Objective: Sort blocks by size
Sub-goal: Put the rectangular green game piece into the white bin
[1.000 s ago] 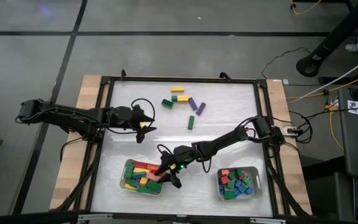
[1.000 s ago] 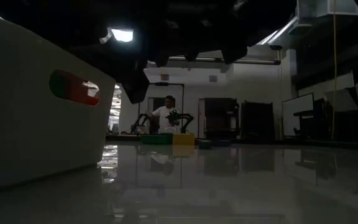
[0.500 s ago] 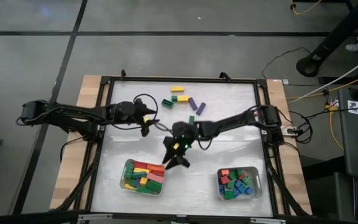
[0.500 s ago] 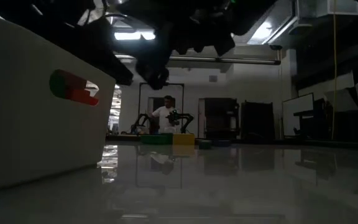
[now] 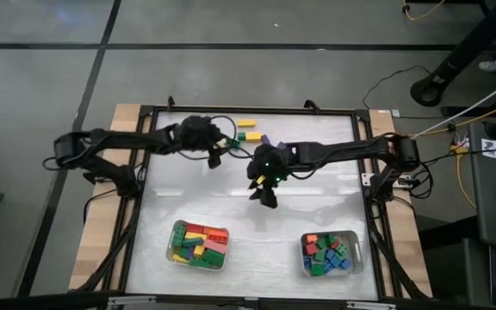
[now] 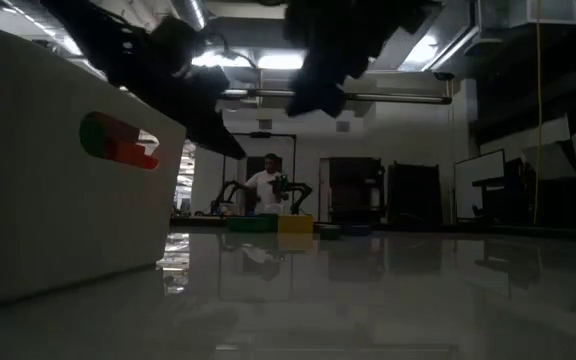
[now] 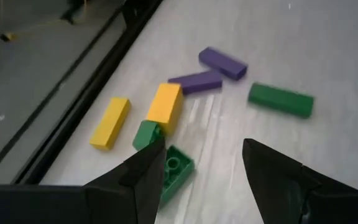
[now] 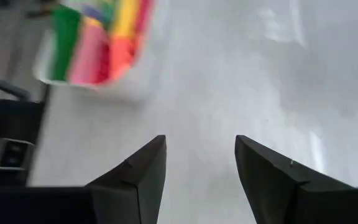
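I see the white worktop (image 5: pixel 317 215) carrying two pale trays: the left tray (image 5: pixel 198 244) filled with long blocks, the right tray (image 5: pixel 331 255) with short ones. My right pincer (image 5: pixel 265 191) hangs over mid-worktop, jaws apart, gripping nothing. My left pincer (image 7: pixel 204 165) hovers at the far edge, jaws parted and empty, short of the loose blocks (image 7: pixel 166 107): two yellow, two purple, three green, lying close together there.

The right gripper (image 5: pixel 265 195) is moved away from the left tray (image 5: pixel 176 257) of long blocks, up to the middle of the table. The left gripper (image 5: pixel 217 151) is moved back toward the loose blocks (image 5: pixel 246 130) near the far edge.
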### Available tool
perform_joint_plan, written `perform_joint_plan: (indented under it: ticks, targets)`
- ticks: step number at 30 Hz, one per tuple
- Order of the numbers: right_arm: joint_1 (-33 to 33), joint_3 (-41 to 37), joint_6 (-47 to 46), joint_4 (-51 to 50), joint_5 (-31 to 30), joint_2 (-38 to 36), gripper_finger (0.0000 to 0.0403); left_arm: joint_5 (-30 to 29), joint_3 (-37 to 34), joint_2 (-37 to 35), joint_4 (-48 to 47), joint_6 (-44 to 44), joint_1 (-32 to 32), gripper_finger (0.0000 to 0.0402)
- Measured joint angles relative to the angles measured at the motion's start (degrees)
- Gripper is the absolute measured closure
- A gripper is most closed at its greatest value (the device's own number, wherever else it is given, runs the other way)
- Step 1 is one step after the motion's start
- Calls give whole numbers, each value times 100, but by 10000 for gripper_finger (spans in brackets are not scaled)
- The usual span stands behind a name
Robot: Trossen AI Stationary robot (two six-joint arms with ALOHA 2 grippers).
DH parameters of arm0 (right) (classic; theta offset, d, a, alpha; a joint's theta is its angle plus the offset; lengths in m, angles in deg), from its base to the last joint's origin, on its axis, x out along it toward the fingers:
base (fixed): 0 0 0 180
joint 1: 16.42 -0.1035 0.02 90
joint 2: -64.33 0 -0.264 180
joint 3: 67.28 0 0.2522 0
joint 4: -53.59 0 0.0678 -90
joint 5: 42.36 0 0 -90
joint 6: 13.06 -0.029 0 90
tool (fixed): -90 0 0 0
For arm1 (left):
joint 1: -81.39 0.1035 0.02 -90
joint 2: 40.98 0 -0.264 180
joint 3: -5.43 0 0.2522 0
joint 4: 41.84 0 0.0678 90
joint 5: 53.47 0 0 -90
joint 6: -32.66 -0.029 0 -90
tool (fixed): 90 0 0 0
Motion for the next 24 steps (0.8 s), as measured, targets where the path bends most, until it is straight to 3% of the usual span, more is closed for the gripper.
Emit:
perform_joint_plan:
  ticks: [4,12,24]
  targets:
    - [-4,0,3,-899,-621,-88,214,247,534,597,-506,-418,257,204]
    - [-15,-4,-1,-1992,-1068,-88,214,285,1368,1707,-1216,-1133,411,204]
    - [-15,-4,124,-2886,-1089,-88,214,49,1716,2371,-1271,-1475,437,204]
